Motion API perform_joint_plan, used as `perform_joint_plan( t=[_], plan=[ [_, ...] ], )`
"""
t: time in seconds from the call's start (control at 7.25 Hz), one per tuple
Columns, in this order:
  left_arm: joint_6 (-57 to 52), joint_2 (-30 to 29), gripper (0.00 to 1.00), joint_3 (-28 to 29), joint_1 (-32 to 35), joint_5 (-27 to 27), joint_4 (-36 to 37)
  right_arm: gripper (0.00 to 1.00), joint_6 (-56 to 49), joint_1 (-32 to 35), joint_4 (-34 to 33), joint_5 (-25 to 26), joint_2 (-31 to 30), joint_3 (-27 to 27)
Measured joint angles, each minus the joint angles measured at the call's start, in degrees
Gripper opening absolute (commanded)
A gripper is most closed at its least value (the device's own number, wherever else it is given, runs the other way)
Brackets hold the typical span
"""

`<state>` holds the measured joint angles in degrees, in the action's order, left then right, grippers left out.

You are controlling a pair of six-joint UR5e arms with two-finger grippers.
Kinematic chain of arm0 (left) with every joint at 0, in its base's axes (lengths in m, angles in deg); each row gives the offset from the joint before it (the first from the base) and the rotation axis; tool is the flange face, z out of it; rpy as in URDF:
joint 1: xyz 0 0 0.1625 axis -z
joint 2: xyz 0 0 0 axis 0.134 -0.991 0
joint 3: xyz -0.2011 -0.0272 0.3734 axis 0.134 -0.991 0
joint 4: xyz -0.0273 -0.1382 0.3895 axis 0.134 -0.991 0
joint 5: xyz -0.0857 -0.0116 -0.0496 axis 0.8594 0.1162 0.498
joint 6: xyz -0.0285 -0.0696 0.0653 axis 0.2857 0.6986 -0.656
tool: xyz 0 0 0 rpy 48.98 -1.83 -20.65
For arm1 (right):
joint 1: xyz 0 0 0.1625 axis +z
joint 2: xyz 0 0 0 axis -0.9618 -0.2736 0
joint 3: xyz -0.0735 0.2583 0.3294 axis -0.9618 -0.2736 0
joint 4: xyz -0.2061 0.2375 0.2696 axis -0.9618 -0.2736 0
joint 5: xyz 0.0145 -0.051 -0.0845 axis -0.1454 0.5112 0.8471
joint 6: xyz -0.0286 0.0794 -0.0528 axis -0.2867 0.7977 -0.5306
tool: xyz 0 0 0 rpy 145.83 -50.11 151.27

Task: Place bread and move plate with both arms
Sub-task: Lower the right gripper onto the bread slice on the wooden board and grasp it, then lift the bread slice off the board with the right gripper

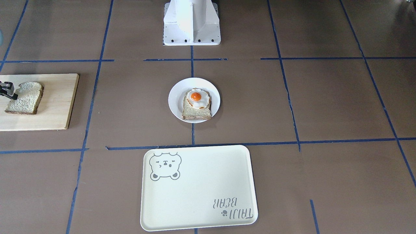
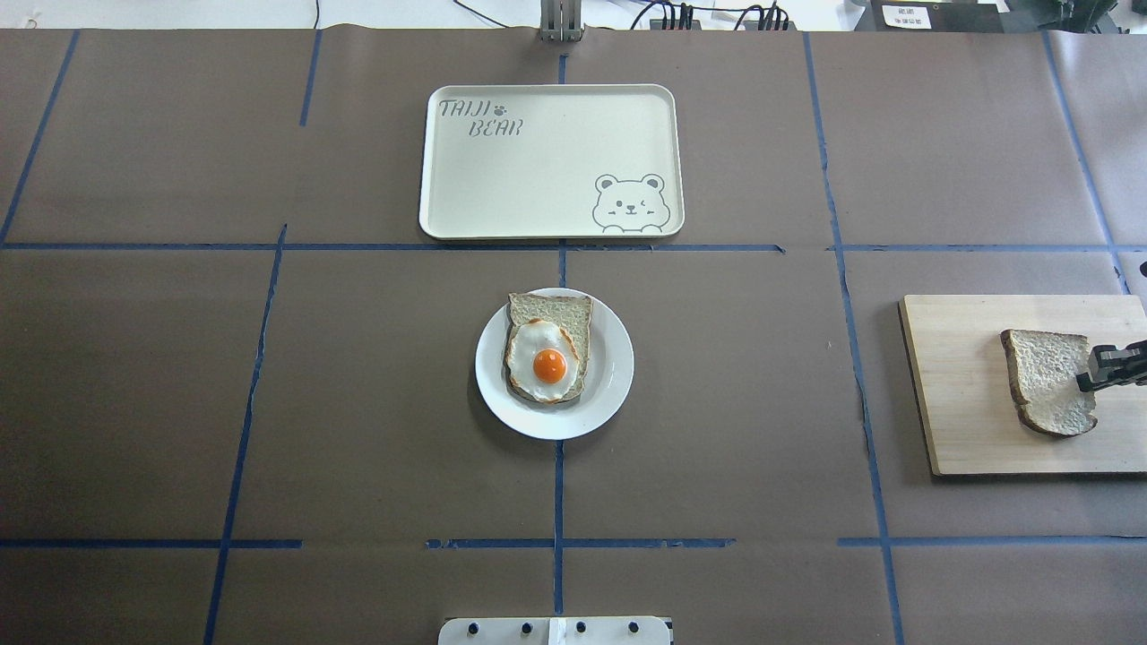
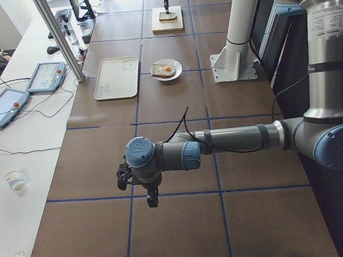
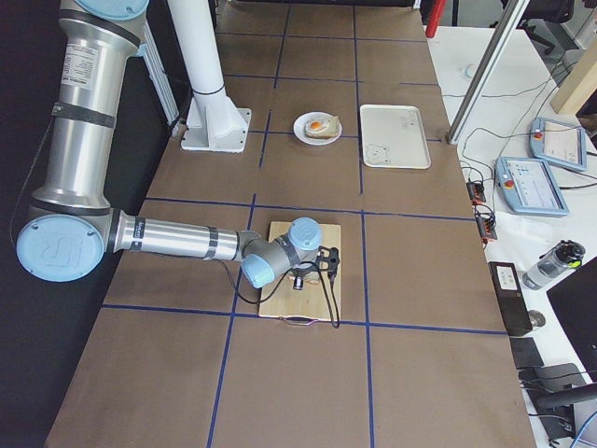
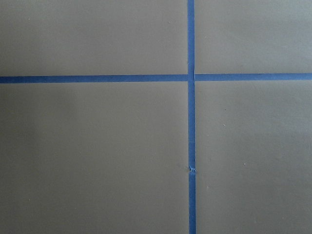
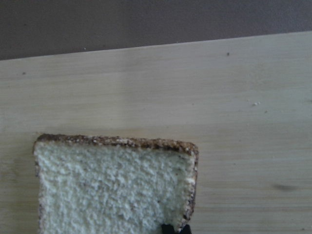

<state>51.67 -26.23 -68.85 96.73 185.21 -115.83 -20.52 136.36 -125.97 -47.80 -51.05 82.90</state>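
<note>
Little of the task looks done. The bread (image 2: pixel 1044 381) lies flat on the board (image 2: pixel 959 394) at the right edge of the overhead view, well apart from the plate (image 2: pixel 615 367) at the middle of that frame. The plate sits on the bench (image 2: pixel 358 403) just below the tray (image 2: pixel 538 170) and already carries the egg slice (image 2: pixel 548 354), which has nothing on top of it.

The right tool (image 2: pixel 1095 374) is at the bread's outer edge, at the right border of the overhead view. Its wrist view shows only a dark fingertip touching the bread's lower right corner, at the bottom of that frame. The jaws stand nearly closed, seemingly on the bread's edge. The slice does not look lifted.

The left tool (image 3: pixel 149 195) shows only in the side view, in the lower middle of that frame, hanging over bare bench far from the plate. Its wrist view shows nothing but crossed blue tape (image 5: pixel 191 122). I cannot tell whether it is open, and nothing is seen in it.

By my reading, the bread's grasp is the step in hand. Carrying it to the plate, laying it over the egg slice, and moving the plate, probably onto the tray, all remain.
</note>
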Motion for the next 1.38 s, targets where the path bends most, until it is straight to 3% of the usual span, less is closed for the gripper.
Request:
perform_joint_plan(
  t=[0.55, 0.83, 1.1, 1.38],
  plan=[
    [0.04, -0.12, 1.00, -0.09, 0.00, 0.47, 0.00, 0.00, -0.28, 5.01, 7.25, -0.81, -0.15, 1.97],
    [0.15, -0.06, 1.00, -0.09, 0.00, 2.03, 0.00, 0.00, 0.67, 8.96, 10.29, -4.24, 0.81, 2.72],
    [0.22, -0.10, 1.00, -0.09, 0.00, 2.41, 0.00, 0.00, 9.43, 10.10, 11.09, -6.53, 5.26, 5.42],
    [0.39, -0.16, 1.00, -0.08, 0.00, 2.46, 0.00, 0.00, 26.03, 7.84, 11.42, -7.03, 14.69, 7.80]
  ],
)
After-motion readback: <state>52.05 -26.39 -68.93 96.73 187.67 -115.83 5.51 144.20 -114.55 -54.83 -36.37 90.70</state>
